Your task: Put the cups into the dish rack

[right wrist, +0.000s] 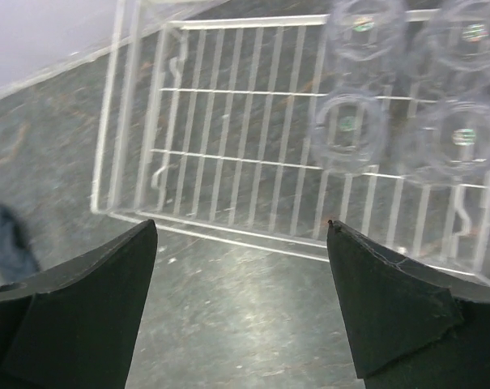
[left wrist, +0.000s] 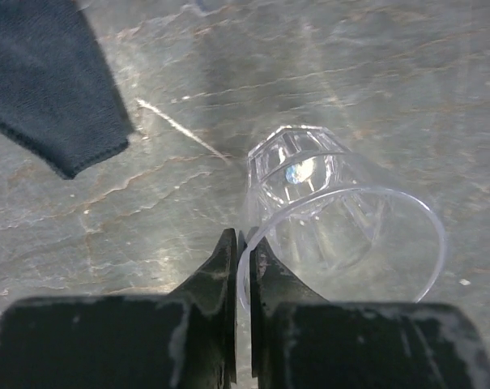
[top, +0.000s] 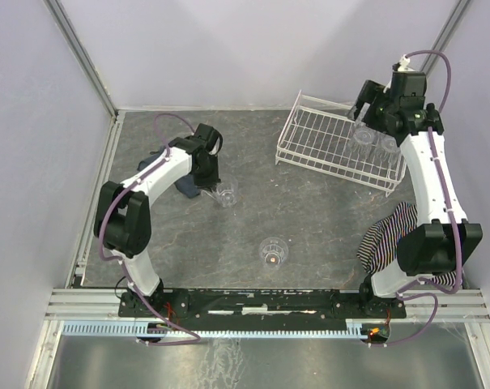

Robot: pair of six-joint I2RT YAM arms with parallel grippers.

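From above, the dish rack (top: 321, 134) lies far right; one cup (top: 273, 252) stands well apart from it, toward the bases. Left wrist: the left gripper (left wrist: 243, 245) pinches a second cup (left wrist: 342, 219) by its rim. Right wrist: the right gripper (right wrist: 242, 227) gapes wide just short of the dish rack, with four cups (right wrist: 348, 121) inside it.

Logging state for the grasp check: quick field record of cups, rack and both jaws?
rack: four cups inside, at one end
left jaws: shut on rim of fifth cup
right jaws: open, empty, above rack
sixth cup: upright on table, untouched
other: dark cloth, striped cloth
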